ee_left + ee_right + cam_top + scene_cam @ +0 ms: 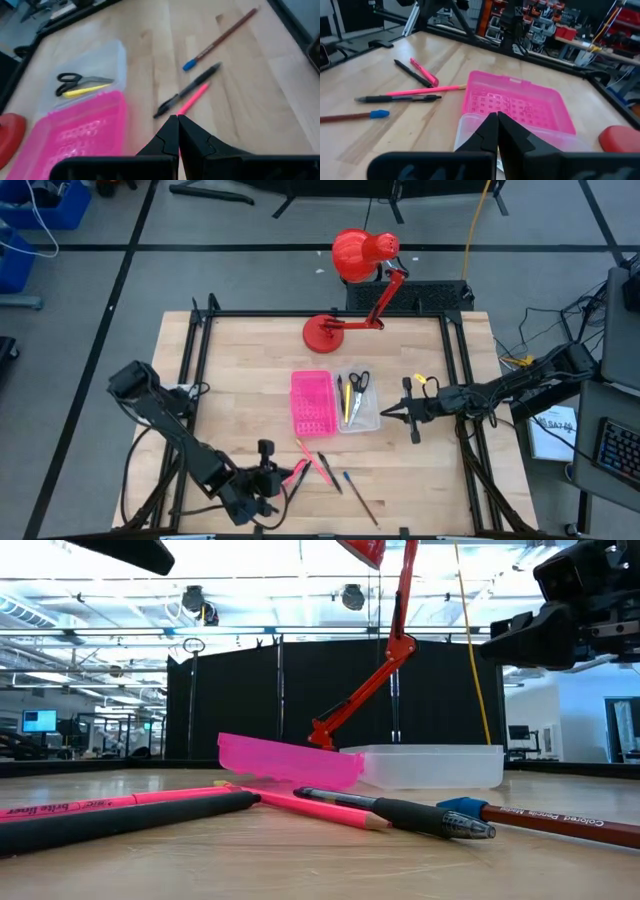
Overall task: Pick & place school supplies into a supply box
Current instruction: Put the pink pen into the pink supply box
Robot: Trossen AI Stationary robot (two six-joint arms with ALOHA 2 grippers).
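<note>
Pink perforated plastic lid (311, 402) lay joined to the clear smooth tray (357, 402), which held scissors (359, 380) and a yellow pencil (347, 408). Left gripper (283, 478), fingers closed and empty, hovered over thin round pens (322, 468) that might roll away; right gripper (388, 414) waited closed beside the tray

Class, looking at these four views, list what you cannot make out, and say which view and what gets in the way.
- Clear tray: low view, its frosted wall hides the contents.
- Scissors: low view, hidden behind the tray's frosted wall.
- Brown pencil: low view, cut off by the picture's edge.
- Clear tray's inside: right wrist view, blocked by the right pincer.
</note>
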